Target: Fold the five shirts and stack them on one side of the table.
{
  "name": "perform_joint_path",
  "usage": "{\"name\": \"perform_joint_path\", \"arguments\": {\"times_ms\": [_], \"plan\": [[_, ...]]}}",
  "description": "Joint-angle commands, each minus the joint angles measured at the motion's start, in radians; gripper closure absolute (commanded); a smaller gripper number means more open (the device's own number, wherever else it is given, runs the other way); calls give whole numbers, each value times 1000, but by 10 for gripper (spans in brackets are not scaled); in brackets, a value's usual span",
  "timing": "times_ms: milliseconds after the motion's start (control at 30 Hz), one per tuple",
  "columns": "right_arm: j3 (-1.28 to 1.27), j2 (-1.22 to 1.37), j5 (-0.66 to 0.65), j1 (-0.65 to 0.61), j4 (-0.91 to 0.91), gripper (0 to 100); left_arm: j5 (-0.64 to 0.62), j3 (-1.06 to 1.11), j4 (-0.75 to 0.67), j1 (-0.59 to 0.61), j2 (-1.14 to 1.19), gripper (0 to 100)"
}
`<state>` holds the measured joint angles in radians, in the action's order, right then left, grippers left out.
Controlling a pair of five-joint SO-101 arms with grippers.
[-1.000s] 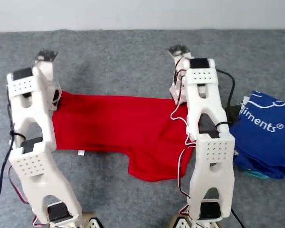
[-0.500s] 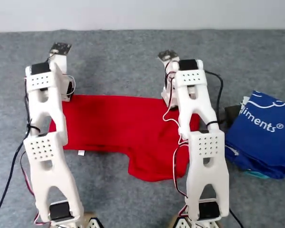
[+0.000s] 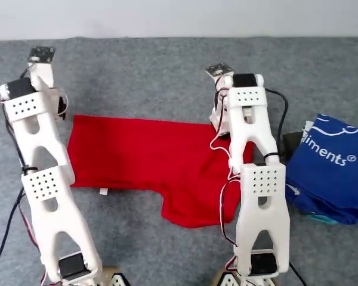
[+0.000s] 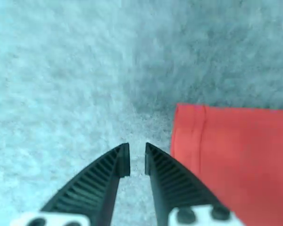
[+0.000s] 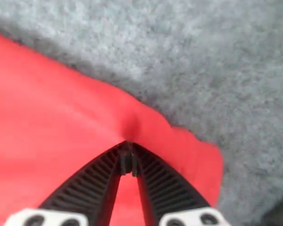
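A red shirt point(image 3: 143, 155) lies spread across the middle of the grey carpet, with one part hanging toward the front. My left gripper point(image 4: 137, 162) hovers over bare carpet just off the red shirt's point(image 4: 236, 155) far left corner. Its fingers stand a narrow gap apart with nothing between them. My right gripper point(image 5: 127, 162) is shut and empty at the red shirt point(image 5: 47, 108), by its far edge, near the right corner. In the high view the left arm point(image 3: 33, 119) stands at the shirt's left end and the right arm point(image 3: 247, 113) over its right end.
A stack of folded blue shirts point(image 3: 331, 170) with white print sits at the table's right side, close to the right arm, with a teal layer point(image 3: 325, 219) showing underneath. A small white tag point(image 3: 101, 192) pokes out at the red shirt's front edge.
The left arm swung right, then back left, ending beside the shirt's far left corner. The right arm shifted slightly left and back, still holding nothing.
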<state>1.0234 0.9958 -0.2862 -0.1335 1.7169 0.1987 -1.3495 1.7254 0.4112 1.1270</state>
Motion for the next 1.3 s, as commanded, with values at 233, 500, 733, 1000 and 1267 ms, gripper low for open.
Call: {"name": "perform_joint_path", "arguments": {"times_ms": [233,500,733,1000,1267], "plan": [[74,-338,9,-27,82,990,57,358,34,-164,-482,928],[-292,-756,6,68,82,990,189,796,32,-365,-832,928],[-551,-1044,-14,260,79,990,233,1026,32,-601,-982,928],[-789,-1259,-137,529,77,990,233,1098,25,-921,-985,923],[-976,-1414,-227,717,77,990,238,1138,5,-1143,-865,824]]}}
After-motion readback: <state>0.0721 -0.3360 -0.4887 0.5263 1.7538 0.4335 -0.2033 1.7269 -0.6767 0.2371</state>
